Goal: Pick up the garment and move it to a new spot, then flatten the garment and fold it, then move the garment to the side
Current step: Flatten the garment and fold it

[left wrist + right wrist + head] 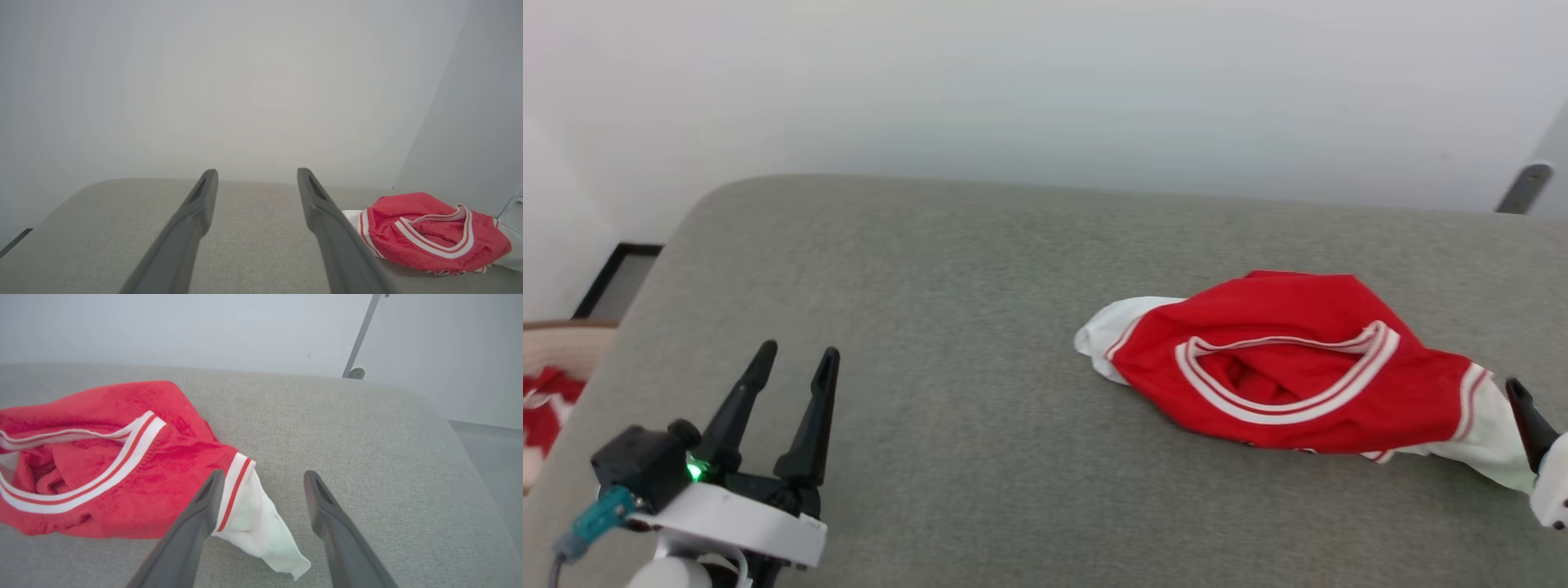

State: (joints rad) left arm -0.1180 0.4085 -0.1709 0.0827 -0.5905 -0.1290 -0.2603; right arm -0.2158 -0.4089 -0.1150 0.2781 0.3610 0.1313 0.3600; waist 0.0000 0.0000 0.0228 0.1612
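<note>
The garment (1290, 359) lies bunched at the right of the grey tabletop (931, 286), its white sleeve (253, 522) beneath the right gripper (264, 475), whose fingers stand apart and seem clear of the cloth, while the left gripper (798, 351) waits well aside, fingers apart too, leaving room.

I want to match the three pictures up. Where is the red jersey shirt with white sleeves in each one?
Head view: the red jersey shirt with white sleeves, right of centre on the grey fabric cushion.
Left wrist view: the shirt is lower right, beside the left gripper.
Right wrist view: the shirt at left, sleeve between the right gripper's fingers.
Shared landmark: its striped white-and-red neck trim.
</note>
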